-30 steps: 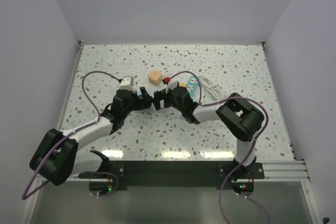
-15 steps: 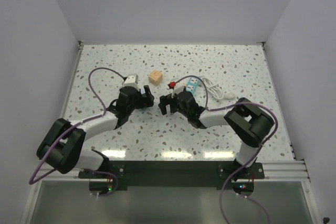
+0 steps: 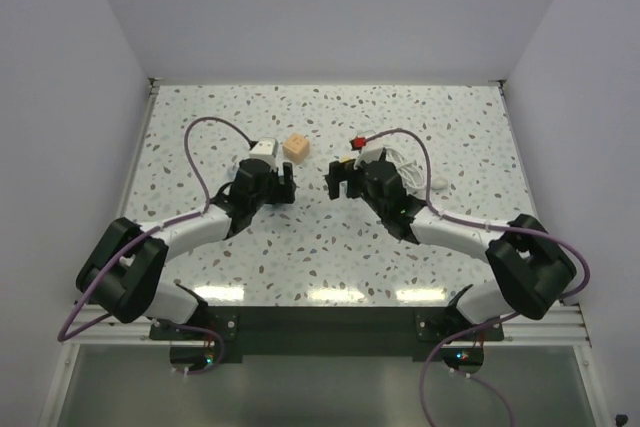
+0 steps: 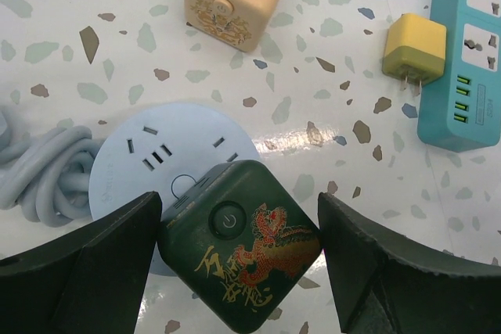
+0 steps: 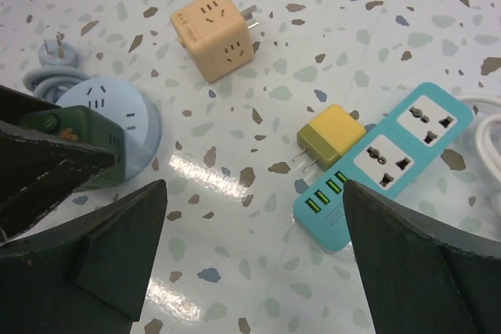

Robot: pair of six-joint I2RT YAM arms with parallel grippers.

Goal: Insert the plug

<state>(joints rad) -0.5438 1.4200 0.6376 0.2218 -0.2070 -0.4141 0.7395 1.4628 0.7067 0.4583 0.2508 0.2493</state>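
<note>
The plug (image 4: 239,252) sits on top of the round pale-blue socket (image 4: 133,154) on the counter (image 4: 329,138), a little left of centre. The left fingers (image 4: 94,271) clasp it on both sides. The right fingers (image 5: 423,271) are spread wide and hold nothing, off to its right. I cannot tell whether the prongs are fully home. Pressing down and letting go seem to remain.

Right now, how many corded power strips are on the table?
2: round pale-blue one partly beneath the green plug; teal one beside the yellow block. More may be hidden.
</note>
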